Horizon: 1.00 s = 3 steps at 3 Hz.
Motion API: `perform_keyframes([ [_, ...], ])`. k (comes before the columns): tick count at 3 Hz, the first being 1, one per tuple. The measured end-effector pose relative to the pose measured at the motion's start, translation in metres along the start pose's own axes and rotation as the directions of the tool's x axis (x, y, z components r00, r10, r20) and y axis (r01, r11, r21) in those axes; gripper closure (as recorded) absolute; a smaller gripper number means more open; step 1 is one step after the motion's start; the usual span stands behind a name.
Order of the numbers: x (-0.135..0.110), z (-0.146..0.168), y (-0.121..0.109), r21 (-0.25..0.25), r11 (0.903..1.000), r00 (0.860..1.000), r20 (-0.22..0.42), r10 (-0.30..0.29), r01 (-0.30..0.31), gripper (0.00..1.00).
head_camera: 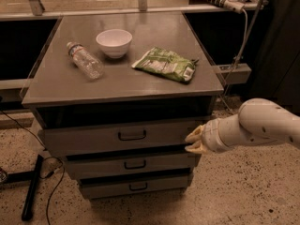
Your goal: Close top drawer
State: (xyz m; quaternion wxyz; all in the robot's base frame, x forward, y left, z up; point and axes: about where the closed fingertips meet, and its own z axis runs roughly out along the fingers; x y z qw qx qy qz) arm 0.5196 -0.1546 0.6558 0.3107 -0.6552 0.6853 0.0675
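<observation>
The top drawer (93, 137) is a wide grey front with a small black loop handle (132, 135) at its centre. It stands out a little from the cabinet, with a dark gap above it. My gripper (191, 142) comes in from the right on a white arm (262, 123). Its tip is in front of the right end of the top drawer's front.
Two lower grey drawers (133, 165) (136, 186) sit under it. On the cabinet top (56, 86) lie a plastic bottle (85, 61), a white bowl (114, 42) and a green snack bag (165, 63). A black stand leg and cables (33, 186) lie on the floor at left.
</observation>
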Motion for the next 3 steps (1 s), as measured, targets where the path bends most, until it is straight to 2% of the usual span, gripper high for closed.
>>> perform_keyframes([
  [1, 0.0000, 0.0000, 0.0000, 0.000, 1.0000, 1.000, 0.000, 0.000, 0.000, 0.14],
  [2, -0.0046, 0.0034, -0.0046, -0.005, 0.9999, 1.000, -0.001, -0.014, 0.014, 0.00],
  [3, -0.0047, 0.0035, -0.0047, -0.005, 0.9999, 1.000, -0.001, -0.015, 0.015, 0.00],
])
